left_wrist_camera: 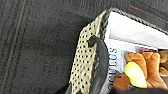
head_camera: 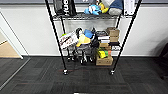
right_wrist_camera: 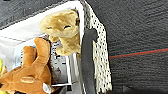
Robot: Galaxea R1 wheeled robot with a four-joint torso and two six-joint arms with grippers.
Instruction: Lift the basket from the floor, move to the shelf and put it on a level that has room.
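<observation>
The shelf (head_camera: 53, 32), a black wire rack on small casters, stands straight ahead against the white wall. Its upper tier (head_camera: 85, 17) carries plush toys and a black bag. A lower tier (head_camera: 115, 48) is crowded with toys, books and cardboard boxes. The posts run up past the picture's edge. The basket (left_wrist_camera: 83, 62) appears close up in the left wrist view: a cream woven end wall, a dark rim and a dark loop handle (left_wrist_camera: 101, 60). In the right wrist view, the basket's other end (right_wrist_camera: 101, 57) has its own handle (right_wrist_camera: 86, 57). Plush toys and papers lie inside. Dark carpet floor (head_camera: 85, 80) lies beyond.
A cardboard box (head_camera: 104, 60) and dark items sit low in the rack. A thin red line (head_camera: 75, 70) crosses the carpet by the casters. At the left a doorway frame (head_camera: 15, 47) opens onto tan wood flooring (head_camera: 7, 51). Open carpet stretches between me and the rack.
</observation>
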